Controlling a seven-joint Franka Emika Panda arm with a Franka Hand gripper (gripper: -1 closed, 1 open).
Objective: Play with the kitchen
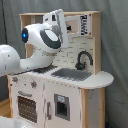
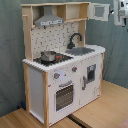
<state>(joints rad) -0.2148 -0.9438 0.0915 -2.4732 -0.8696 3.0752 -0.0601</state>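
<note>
The kitchen [image 2: 60, 75] is a white and light-wood toy, seen in both exterior views. On its stovetop stands a metal pot [image 2: 48, 56], with a black faucet [image 2: 75, 39] over the grey sink [image 2: 80, 50]. Above are the range hood [image 2: 49, 20] and the upper cabinet [image 2: 100, 11]; below are the knobs [image 2: 56, 76] and the oven door [image 2: 64, 95]. In the first exterior view my white arm [image 1: 42, 42] stands in front of the kitchen [image 1: 75, 100] and hides the stovetop. A white and grey end piece of the arm [image 2: 120, 12] shows beside the upper cabinet.
The kitchen stands on a wooden floor [image 2: 100, 112] before a grey curtain [image 2: 10, 60]. In the first exterior view the rounded counter end [image 1: 100, 79] juts out to the right of the sink [image 1: 72, 74] and the faucet [image 1: 84, 59].
</note>
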